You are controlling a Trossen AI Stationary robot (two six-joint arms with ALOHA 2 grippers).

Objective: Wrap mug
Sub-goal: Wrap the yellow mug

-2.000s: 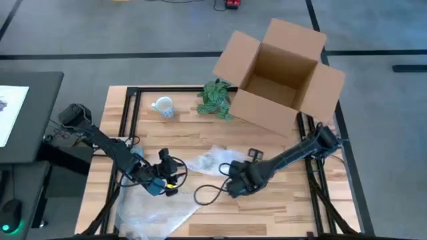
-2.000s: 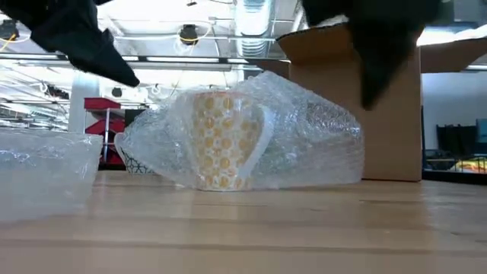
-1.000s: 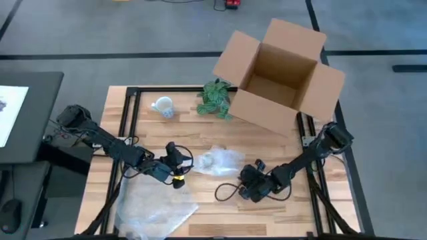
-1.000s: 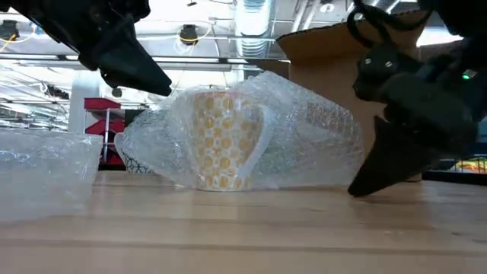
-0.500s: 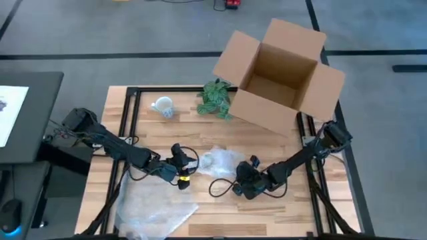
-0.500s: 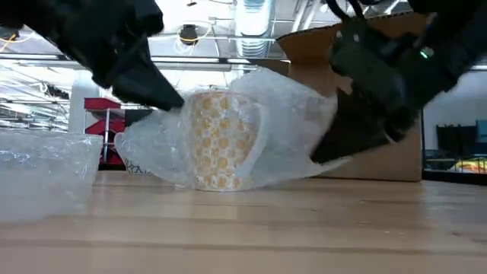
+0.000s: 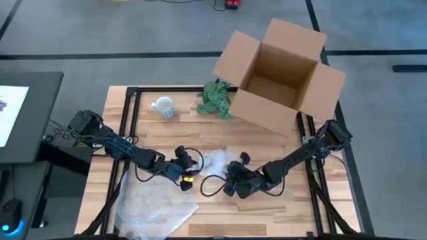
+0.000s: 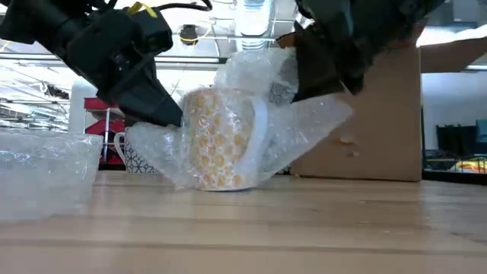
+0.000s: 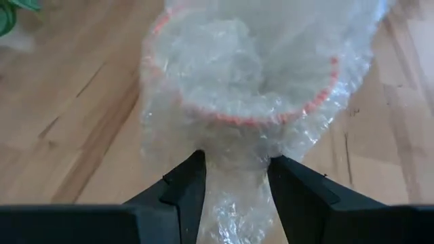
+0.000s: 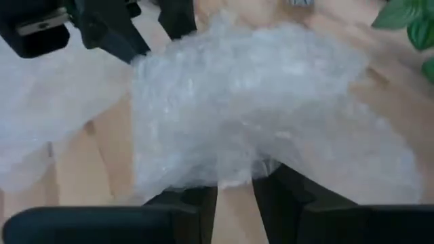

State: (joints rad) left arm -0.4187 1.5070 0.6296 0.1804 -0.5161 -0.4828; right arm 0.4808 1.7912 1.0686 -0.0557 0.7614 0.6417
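Both grippers pinched on the bubble wrap, mug upright between them at the table's front centre.

The left gripper (image 9: 234,173) is closed on a gathered tail of bubble wrap (image 9: 244,88) at one side of the mug (image 8: 222,138); the right gripper (image 10: 234,186) is closed on the opposite flap, which is lifted above the mug's rim in the low view. It is judged that the raised flap should be carried over the mouth and laid down across the far side while the left pinch is kept taut and low, so that the mug is not tipped or dragged. The wrap is thin and slippery; loss of grip is a risk. The wooden table (image 7: 280,143) also bears a loose sheet (image 7: 153,207), a second mug (image 7: 163,107), a plant (image 7: 215,99) and an open cardboard box (image 7: 280,70). Behind, a workshop interior with ceiling lights is noted.
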